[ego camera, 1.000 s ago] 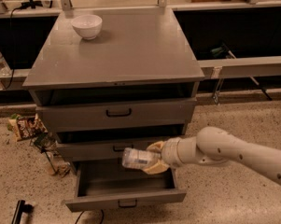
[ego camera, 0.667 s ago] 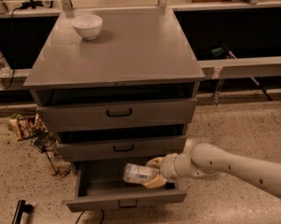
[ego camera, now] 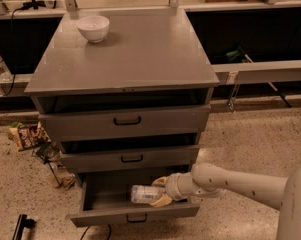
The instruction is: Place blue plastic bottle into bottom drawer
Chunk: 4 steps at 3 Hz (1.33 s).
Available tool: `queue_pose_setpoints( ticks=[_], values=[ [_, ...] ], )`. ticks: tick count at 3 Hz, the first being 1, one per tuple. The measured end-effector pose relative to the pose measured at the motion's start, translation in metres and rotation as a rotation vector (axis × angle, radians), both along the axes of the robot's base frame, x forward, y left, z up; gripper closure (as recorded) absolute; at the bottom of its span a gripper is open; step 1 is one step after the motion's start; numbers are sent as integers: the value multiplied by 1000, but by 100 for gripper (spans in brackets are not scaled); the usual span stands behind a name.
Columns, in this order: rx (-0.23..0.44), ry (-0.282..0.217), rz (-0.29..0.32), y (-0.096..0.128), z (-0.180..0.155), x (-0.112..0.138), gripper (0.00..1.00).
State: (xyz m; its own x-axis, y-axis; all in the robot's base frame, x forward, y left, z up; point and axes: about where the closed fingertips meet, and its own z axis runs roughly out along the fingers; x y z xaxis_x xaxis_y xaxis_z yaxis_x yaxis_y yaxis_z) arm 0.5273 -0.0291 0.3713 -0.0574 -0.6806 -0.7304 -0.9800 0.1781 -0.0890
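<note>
No lettering could be read anywhere. The label on the blue plastic bottle (ego camera: 141, 194) showed only pale bands, and the print on the snack bags (ego camera: 24, 135) on the floor was illegible. The gripper (ego camera: 159, 192) clasped that bottle inside the open bottom drawer (ego camera: 135, 214), below the front edge of the cabinet top (ego camera: 140, 59).

White arm (ego camera: 240, 184), yellowish pincer (ego camera: 158, 192) at tip

Arm (ego camera: 250, 186) reaches in from right, low, nearly level. Gripper (ego camera: 158, 192) at lower centre, fingers clamped on blue plastic bottle (ego camera: 142, 194).
</note>
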Motion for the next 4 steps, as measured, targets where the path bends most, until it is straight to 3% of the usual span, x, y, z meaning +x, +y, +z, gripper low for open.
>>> queue_pose_setpoints(
  ticks=[1, 2, 4],
  values=[
    [0, 0, 0, 0, 0, 0, 100],
    [-3, 17, 7, -1, -26, 8, 100],
    [-43, -9, 74, 6, -74, 45, 100]
  ],
)
